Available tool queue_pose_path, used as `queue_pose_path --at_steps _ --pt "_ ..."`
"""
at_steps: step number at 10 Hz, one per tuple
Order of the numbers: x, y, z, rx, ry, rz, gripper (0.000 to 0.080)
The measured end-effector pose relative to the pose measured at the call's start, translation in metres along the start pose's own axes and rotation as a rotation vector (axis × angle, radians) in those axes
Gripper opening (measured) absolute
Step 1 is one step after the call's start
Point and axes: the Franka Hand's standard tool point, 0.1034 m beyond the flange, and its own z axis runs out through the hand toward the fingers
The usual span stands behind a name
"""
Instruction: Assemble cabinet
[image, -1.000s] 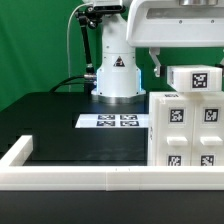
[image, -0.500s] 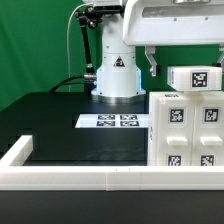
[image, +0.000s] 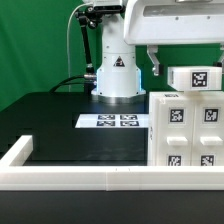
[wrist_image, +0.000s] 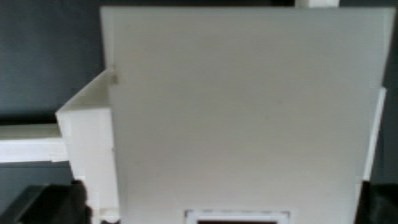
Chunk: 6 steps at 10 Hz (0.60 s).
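The white cabinet body (image: 185, 130) stands at the exterior view's right, with several square tags on its front. A smaller white tagged piece (image: 197, 77) lies on top of it. My gripper (image: 188, 64) hangs right over that piece; one dark finger (image: 156, 62) shows just off its left edge and the other just past its right end, partly cut off by the frame. In the wrist view the piece's flat white face (wrist_image: 240, 110) fills most of the picture, close under my gripper (wrist_image: 222, 215). The dark fingers (wrist_image: 36, 208) sit at the far corners, set wide apart on either side of it. The gripper looks open.
The marker board (image: 117, 121) lies flat on the black table in front of the robot base (image: 117, 75). A long low white border rail (image: 80, 178) runs along the table's front and turns back at the left; it also shows in the wrist view (wrist_image: 27, 140).
The left finger wavers a few pixels sideways between the frames. The cabinet and the piece on top stay where they were.
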Motion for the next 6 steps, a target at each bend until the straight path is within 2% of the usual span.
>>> queue_pose_path --at_steps 1,5,6 --pt "0.0001 0.0001 0.0001 0.0 0.0 0.0 0.0582" --pt "0.0002 -0.0001 0.0001 0.0 0.001 0.024 0.0555" --pt "0.0001 -0.0006 0.0001 0.001 0.001 0.098 0.0555"
